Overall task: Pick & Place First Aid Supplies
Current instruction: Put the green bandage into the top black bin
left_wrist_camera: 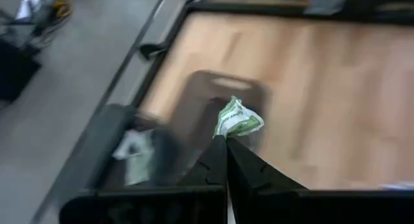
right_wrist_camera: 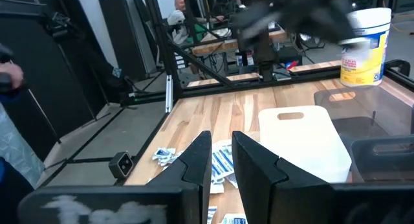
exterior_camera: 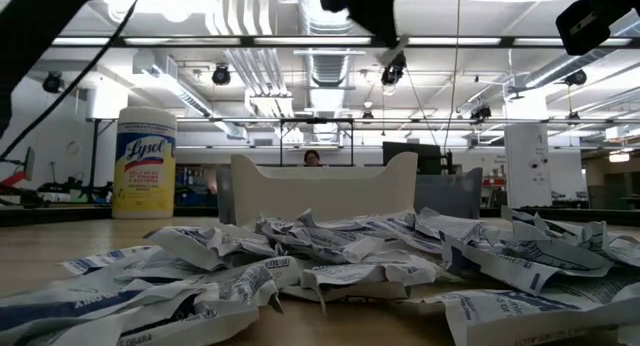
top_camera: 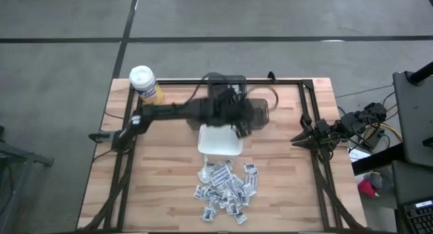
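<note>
My left gripper [left_wrist_camera: 226,141] is pressed together on a crumpled white packet with greenish print [left_wrist_camera: 237,118], pinched by one edge so the rest sticks out past my fingertips. I hold it above a dark translucent plastic bin [top_camera: 256,111] that sits near the far edge of the wooden tabletop [top_camera: 169,173], just behind the white rectangular dish [top_camera: 220,142]; the bin looks like the drop spot, though my wrist view is blurred and I can't be sure how squarely the packet hangs over its opening. Something pale already seems to lie inside that bin. The heap of small flat white-and-grey packets with bluish print [top_camera: 226,189] waits close to the near edge, just in front of the dish, so plenty remains to carry over. A yellow canister with a white lid [top_camera: 145,83] stands at the far left corner, out of the way. My right gripper [right_wrist_camera: 220,160] waits at the right edge, fingers slightly apart, holding nothing.
</note>
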Controlling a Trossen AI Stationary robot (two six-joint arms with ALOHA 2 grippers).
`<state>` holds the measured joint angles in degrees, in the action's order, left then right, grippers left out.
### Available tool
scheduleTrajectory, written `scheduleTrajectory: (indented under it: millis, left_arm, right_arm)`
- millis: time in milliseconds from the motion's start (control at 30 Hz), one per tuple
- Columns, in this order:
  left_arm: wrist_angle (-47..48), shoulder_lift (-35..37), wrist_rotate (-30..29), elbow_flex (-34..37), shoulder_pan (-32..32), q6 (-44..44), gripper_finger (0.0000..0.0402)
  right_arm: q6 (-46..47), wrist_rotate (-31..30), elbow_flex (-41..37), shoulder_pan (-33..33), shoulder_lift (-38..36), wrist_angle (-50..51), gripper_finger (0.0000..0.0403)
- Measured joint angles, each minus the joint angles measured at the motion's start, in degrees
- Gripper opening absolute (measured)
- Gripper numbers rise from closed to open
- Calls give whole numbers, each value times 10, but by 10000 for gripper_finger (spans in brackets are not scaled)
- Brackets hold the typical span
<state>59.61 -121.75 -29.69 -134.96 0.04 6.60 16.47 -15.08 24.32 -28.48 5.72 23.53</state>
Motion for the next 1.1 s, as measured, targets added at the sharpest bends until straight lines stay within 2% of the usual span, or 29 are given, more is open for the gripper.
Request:
scheduleTrajectory:
  millis: [333, 500, 667, 833, 1100]
  left_arm:
    - [0, 0, 9, 2, 135, -156, 0]
    - [-1, 0, 85, 2, 205, -201, 0]
    - [-28, -1, 134, 17, 261, -236, 0]
    - [-66, -1, 188, 66, 290, -253, 0]
    - [-107, -2, 199, 166, 295, -283, 0]
  right_arm:
    - [0, 0, 0, 0, 0, 0, 59]
    - [0, 0, 0, 0, 0, 0, 59]
    - [-19, 0, 0, 0, 0, 0, 59]
    - [-75, 0, 0, 0, 0, 0, 59]
    - [-95, 0, 0, 0, 0, 0, 59]
